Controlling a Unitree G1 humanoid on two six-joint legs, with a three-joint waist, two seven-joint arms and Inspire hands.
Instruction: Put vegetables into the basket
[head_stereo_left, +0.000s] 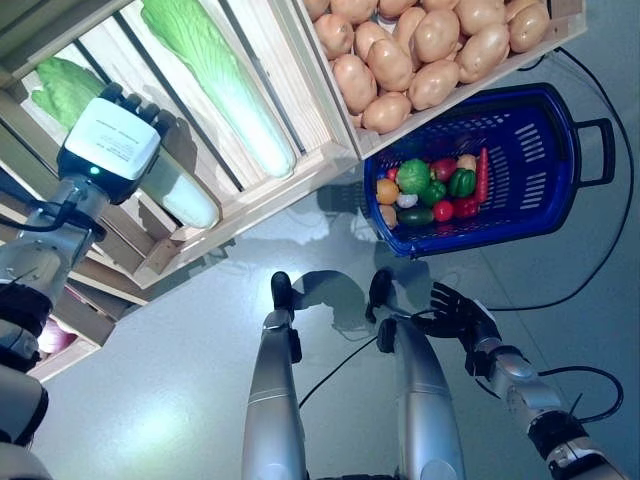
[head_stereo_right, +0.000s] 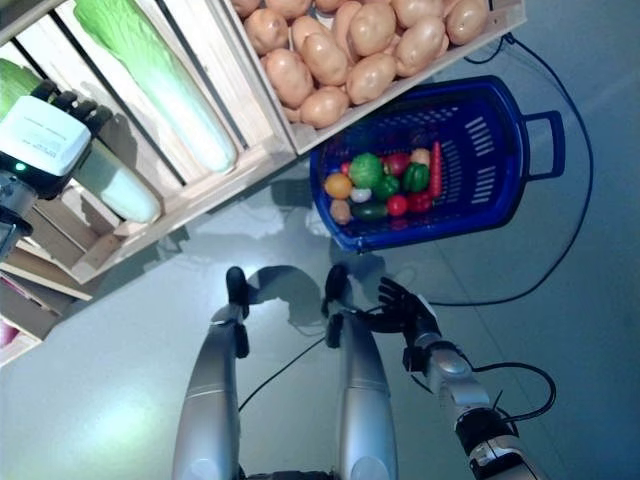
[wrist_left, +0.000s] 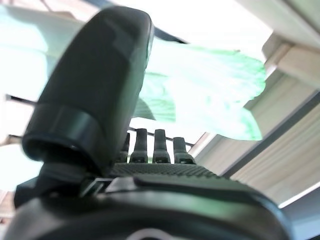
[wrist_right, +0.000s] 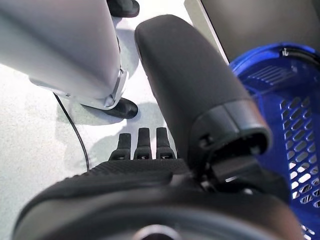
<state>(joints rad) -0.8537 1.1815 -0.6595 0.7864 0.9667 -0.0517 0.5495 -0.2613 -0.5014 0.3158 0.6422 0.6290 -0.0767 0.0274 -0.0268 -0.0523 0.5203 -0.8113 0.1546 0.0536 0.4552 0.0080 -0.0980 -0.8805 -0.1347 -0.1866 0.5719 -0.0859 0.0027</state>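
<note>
The left hand (head_stereo_left: 140, 112) is raised into the wooden crate (head_stereo_left: 250, 195) on the shelf, its fingers straight and apart, holding nothing; its wrist view shows them reaching out beneath the leafy end of a cabbage (wrist_left: 210, 95), with no contact that can be confirmed. Two long cabbages lie in that crate: the nearer one (head_stereo_left: 185, 195) runs out from under the left hand toward the crate's front rail, the second cabbage (head_stereo_left: 225, 80) lies roughly parallel just beside it. The right hand (head_stereo_left: 460, 315) hangs low near the floor, fingers relaxed and empty, well apart from the crate. The blue basket (head_stereo_left: 560, 125) stands on the floor below the potato crate (head_stereo_left: 420, 50), already holding small vegetables (head_stereo_left: 430, 185). Judgement: the left hand is plainly the nearer and should close across the nearer cabbage's long axis.
</note>
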